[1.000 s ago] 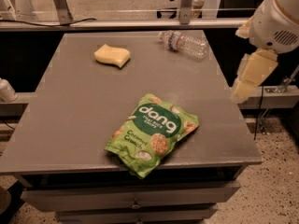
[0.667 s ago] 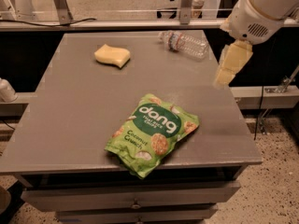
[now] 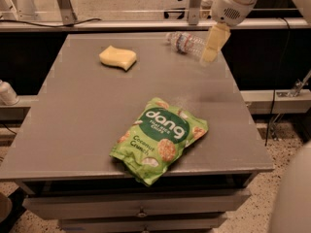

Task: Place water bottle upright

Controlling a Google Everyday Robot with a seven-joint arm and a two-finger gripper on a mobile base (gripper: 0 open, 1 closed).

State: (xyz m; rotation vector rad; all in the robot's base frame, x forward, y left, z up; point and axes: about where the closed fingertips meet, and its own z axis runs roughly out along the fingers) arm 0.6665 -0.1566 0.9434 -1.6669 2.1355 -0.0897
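Note:
The water bottle is clear ribbed plastic and lies on its side at the far right of the grey table. Its cap end points left and its label band shows faint red and blue marks. My gripper hangs from the white arm at the top right. Its pale yellow fingers point down just to the right of the bottle, over its base end. I cannot tell whether it touches the bottle.
A yellow sponge lies at the far left of the table. A green "dang" snack bag lies near the front edge. A rail runs behind the table, and drawers sit below its front.
My gripper has moved left and away from the table's right edge to the bottle's base end. The bottle, sponge and bag have not moved.

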